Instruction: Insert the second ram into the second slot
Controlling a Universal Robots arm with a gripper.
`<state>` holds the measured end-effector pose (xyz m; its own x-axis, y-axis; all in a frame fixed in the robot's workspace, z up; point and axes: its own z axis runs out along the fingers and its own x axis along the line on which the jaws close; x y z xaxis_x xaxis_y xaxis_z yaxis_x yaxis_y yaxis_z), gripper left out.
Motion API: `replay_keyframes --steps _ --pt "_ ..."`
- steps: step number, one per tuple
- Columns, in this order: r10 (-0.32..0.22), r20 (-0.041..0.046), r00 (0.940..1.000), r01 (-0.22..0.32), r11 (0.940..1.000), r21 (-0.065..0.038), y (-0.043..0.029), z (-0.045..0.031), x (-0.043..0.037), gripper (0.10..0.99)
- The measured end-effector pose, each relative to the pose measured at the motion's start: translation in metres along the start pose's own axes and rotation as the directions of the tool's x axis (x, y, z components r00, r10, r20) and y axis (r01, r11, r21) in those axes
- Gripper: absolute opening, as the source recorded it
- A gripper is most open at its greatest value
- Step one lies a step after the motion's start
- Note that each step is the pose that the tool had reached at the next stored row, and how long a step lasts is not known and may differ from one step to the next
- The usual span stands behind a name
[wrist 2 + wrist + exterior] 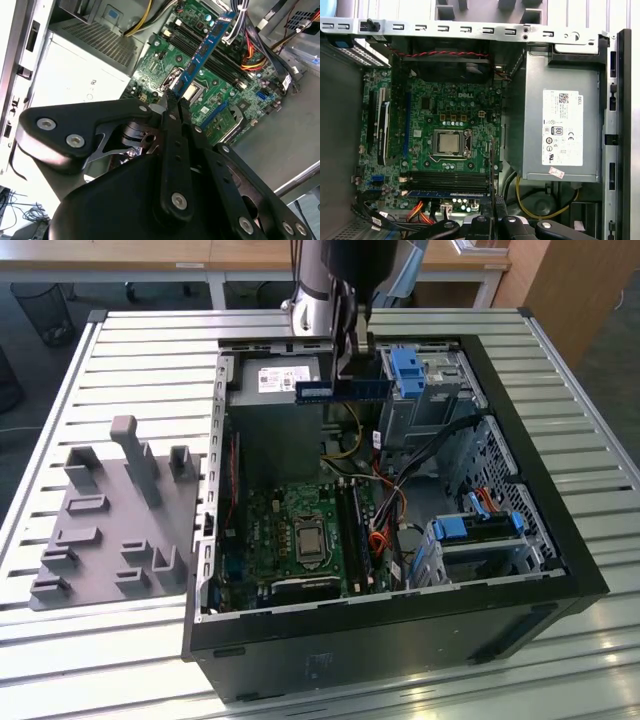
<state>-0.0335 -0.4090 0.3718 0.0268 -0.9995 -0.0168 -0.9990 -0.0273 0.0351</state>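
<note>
Firmly, my gripper (352,372) is clamped on the second ram (325,391), holding it level and well clear above the motherboard (300,535) in the exterior view. In the second wrist view my fingers (175,135) pinch the stick near its middle, and it reaches out over the motherboard. The first wrist view shows the same blue stick (445,192) over the dark slots (445,177).

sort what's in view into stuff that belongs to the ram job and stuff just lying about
Job: long flat blue ram stick, black gripper shut on it, black memory slots on the green motherboard.
Lying about: grey metal power supply box, grey plastic peg tray, blue plastic drive latches, orange cables.
</note>
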Motion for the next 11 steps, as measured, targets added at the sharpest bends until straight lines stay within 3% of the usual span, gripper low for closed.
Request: replay_keyframes --steps 6,11 --pt "0.000 -0.0003 1.0000 0.000 1.0000 0.008 0.0003 0.0000 0.0016 0.137" --pt "0.000 -0.0002 1.0000 0.000 1.0000 0.008 0.0004 0.0000 0.0026 0.137"
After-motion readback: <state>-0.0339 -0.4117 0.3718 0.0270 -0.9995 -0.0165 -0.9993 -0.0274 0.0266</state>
